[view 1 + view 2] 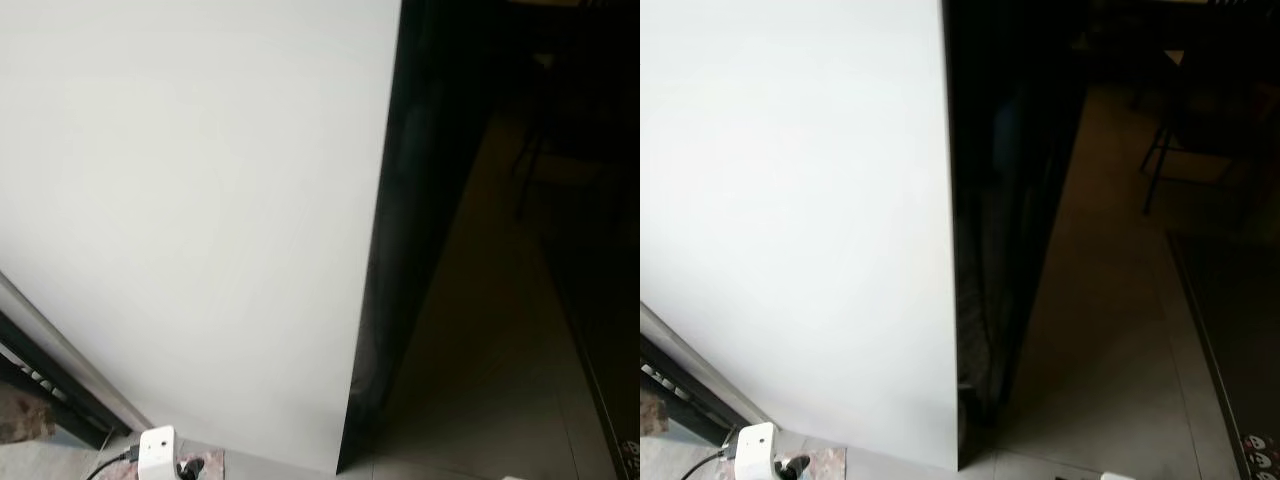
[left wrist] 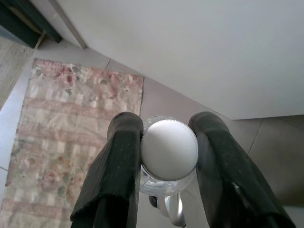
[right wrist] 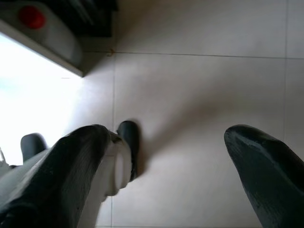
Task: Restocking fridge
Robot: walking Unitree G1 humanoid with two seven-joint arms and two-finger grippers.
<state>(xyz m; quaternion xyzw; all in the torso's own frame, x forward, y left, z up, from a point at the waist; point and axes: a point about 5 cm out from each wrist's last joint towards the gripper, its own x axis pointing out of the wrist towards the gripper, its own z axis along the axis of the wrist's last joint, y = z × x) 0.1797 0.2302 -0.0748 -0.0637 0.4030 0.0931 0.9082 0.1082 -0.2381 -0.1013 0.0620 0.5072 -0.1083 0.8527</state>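
Bottle, clear plastic with a white ribbed cap (image 2: 169, 149), sits clamped between the left gripper (image 2: 166, 166) fingers, long axis pointing away from the claw; right gripper (image 3: 166, 161) hangs spread, empty

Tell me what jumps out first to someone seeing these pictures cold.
A big plain white panel fills the head views, with a dark gap along its right edge. In the left wrist view, the left gripper clamps a clear plastic bottle with a white ribbed cap, above a faded floral rug. The right gripper hangs open over pale floor tiles.
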